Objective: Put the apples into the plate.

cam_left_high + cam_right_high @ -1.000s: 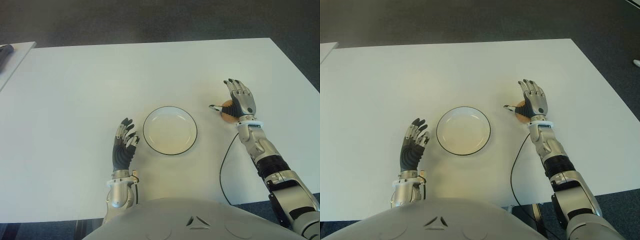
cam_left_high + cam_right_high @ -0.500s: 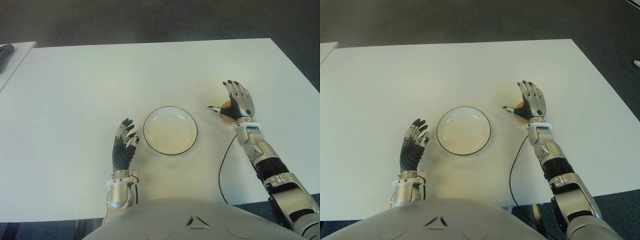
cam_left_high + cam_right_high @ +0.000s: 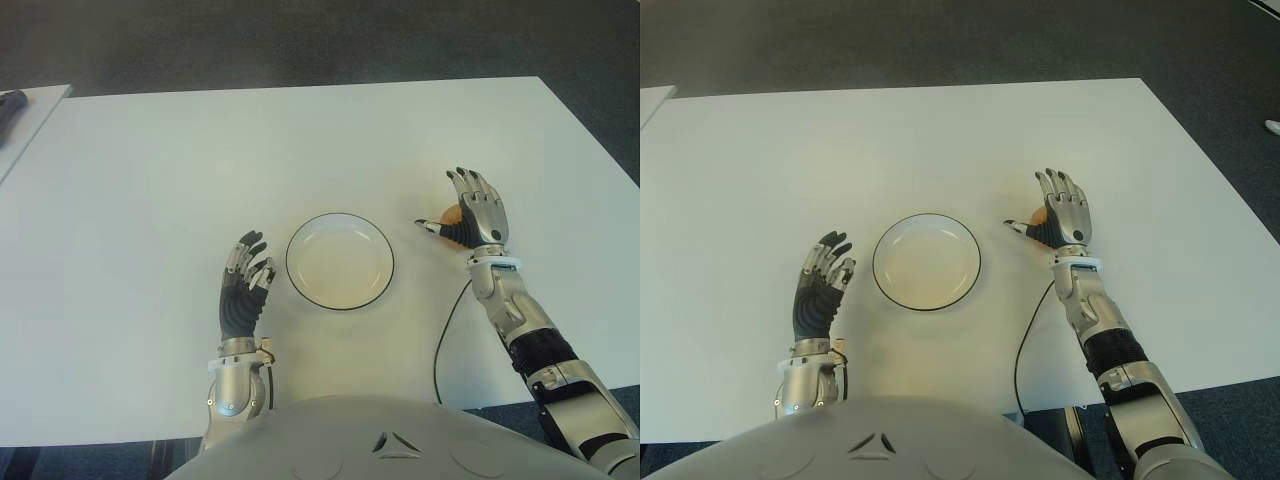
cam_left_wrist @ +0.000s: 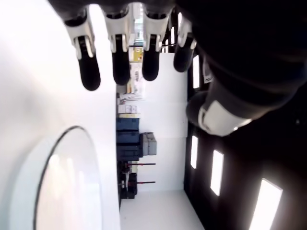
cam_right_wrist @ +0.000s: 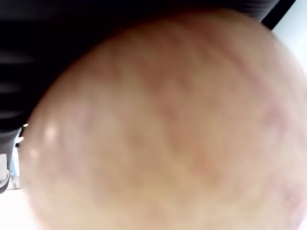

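A reddish-yellow apple [image 3: 451, 214] sits on the white table [image 3: 150, 180], to the right of the white, dark-rimmed plate [image 3: 340, 307]. My right hand [image 3: 478, 208] is over the apple, its palm against the fruit, the fingers stretched and the thumb pointing toward the plate. The apple [image 5: 158, 124] fills the right wrist view, so the fingers are hidden there. The plate holds nothing. My left hand [image 3: 245, 280] shows just left of the plate, with relaxed fingers [image 4: 120, 62] holding nothing.
A black cable [image 3: 440, 340] runs from my right wrist across the table to its near edge. A second table with a dark object [image 3: 12, 100] stands at the far left. Dark floor lies beyond the table's far edge.
My right hand has drawn slightly back toward me over the apple, which now shows less beside the palm. My left hand has shifted a little to the left.
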